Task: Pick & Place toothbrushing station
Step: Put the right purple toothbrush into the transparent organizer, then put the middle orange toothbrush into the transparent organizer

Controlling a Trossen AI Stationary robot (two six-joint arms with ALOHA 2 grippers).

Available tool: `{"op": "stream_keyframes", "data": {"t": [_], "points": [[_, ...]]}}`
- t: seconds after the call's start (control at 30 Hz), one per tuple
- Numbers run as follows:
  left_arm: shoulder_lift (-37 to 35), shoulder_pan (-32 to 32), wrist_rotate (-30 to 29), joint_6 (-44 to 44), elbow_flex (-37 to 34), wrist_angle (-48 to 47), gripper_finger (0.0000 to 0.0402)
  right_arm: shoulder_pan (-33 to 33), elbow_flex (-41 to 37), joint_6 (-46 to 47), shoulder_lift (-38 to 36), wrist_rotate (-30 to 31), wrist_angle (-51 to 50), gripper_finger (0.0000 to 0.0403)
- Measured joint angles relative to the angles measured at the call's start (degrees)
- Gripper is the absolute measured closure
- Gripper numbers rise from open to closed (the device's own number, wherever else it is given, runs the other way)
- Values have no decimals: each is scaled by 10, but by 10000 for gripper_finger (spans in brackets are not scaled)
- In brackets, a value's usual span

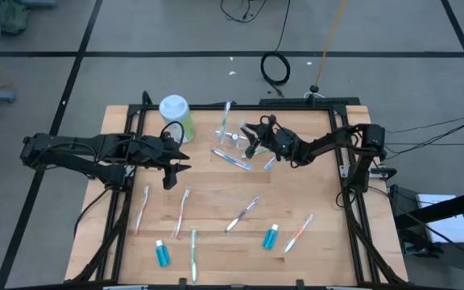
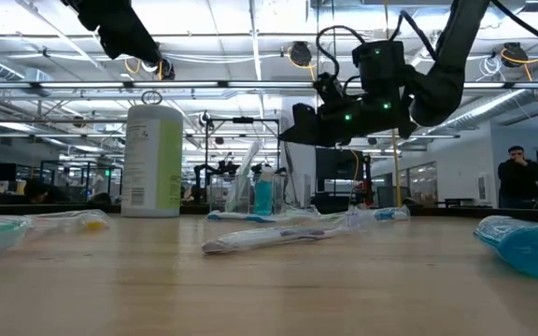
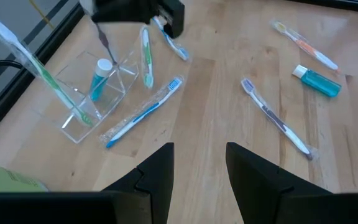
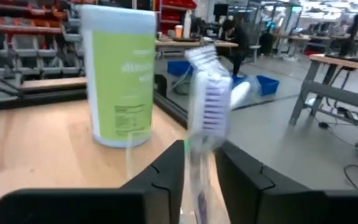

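A: Item, right gripper?
B: Above the clear cup at the table's back; a wrapped toothbrush stands upright between its fingers. Clamped or loose: cannot tell.

A: Cup contents?
B: One blue tube, two brushes.

A: Left gripper?
B: Fingers apart, nothing held, near the green-labelled canister.

A: Remainder?
B: Brushes scattered; two tubes near the front edge.

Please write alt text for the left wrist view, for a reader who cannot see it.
A clear plastic cup on the wooden table holds a small blue white-capped tube and a green-handled and a purple toothbrush. The right gripper is above it; the left gripper is open.
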Motion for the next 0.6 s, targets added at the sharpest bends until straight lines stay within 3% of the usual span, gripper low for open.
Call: {"op": "stream_keyframes", "data": {"t": [0.2,0.37,0.5,0.6], "points": [[0,0,0,0,0,0,249,15,-2,-55,-37,14,-16,274],[0,0,-1,0,0,0,249,34,-1,-104,-102,104,-106,254],[0,0,-1,0,0,0,249,40,-1,-44,-160,184,-248,253],[0,0,-1,-1,0,0,249,40,-1,20,-201,203,-331,256]]}}
